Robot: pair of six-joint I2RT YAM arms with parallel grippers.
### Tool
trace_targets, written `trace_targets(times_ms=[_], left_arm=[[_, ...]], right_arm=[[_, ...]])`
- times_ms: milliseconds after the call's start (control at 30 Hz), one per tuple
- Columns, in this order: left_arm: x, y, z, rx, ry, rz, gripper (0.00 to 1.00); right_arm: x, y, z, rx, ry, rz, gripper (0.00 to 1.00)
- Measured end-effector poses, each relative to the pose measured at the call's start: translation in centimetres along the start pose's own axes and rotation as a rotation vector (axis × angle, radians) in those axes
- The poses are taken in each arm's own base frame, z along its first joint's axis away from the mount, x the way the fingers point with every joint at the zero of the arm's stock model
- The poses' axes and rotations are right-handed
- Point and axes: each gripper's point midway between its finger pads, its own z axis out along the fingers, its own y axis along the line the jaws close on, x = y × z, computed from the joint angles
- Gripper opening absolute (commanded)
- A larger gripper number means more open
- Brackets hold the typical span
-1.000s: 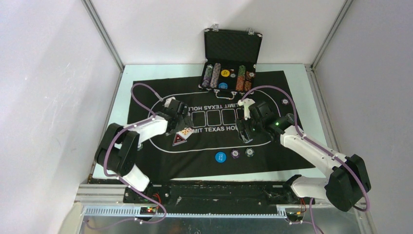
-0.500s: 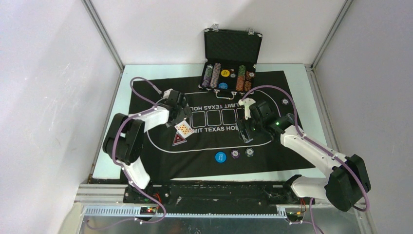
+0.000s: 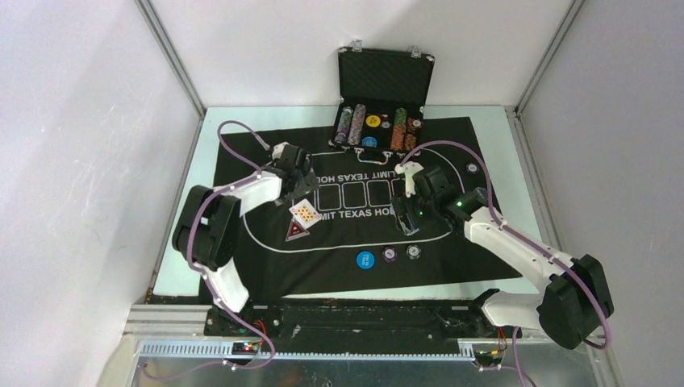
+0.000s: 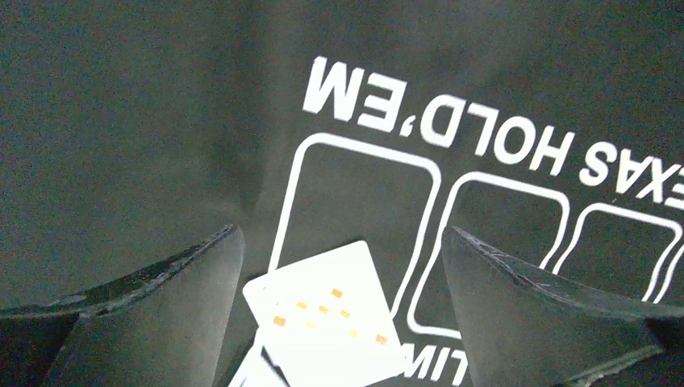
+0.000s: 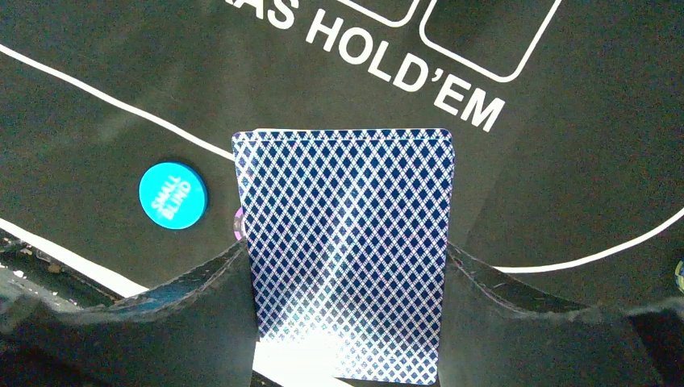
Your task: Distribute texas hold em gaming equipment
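Lower centre, top view: blue button [image 3: 365, 260], purple chip [image 3: 389, 255] and grey chip [image 3: 414, 252] on the mat [image 3: 258, 270]. Mid-frame: the left gripper [image 4: 340, 232], jaws released, has drawn back from two face-up cards [image 3: 303, 213], so that deal looks finished. The right gripper [image 5: 345, 250] jaws grasp the blue-backed deck [image 5: 347, 177]. Upper centre: open case [image 3: 385, 76] holding chip rows [image 3: 355, 125].

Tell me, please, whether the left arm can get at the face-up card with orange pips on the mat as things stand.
Probably yes: the left pincer hangs open by the card, which shows between its fingers, uncovered, though lying flat.
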Motion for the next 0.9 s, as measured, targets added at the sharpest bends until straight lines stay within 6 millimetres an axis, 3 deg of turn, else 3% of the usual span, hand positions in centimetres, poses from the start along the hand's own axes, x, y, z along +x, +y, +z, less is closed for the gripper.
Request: trace_targets(times_ms=[100, 233, 500, 600, 900], left_arm=[[0.6, 1.1, -1.8, -0.042, -0.014, 0.027, 1.00], [1.9, 1.1, -3.7, -0.062, -0.019, 0.081, 1.00], [8.2, 2.2, -4.2, -0.048, 0.136, 0.235, 1.00], [8.7, 2.1, -4.5, -0.044, 0.147, 0.275, 0.98], [8.1, 1.7, -4.1, -0.068, 0.148, 0.320, 0.77]], right_arm=[[0.0, 0.0, 0.1, 0.000, 0.001, 0.000, 0.01], [0.0, 0.0, 0.1, -0.001, -0.001, 0.000, 0.01], [-0.1, 0.0, 0.1, -0.003, -0.003, 0.000, 0.01], [-0.1, 0.1, 0.1, -0.004, -0.003, 0.001, 0.01], [-0.1, -0.1, 0.1, 0.000, -0.004, 0.005, 0.01]])
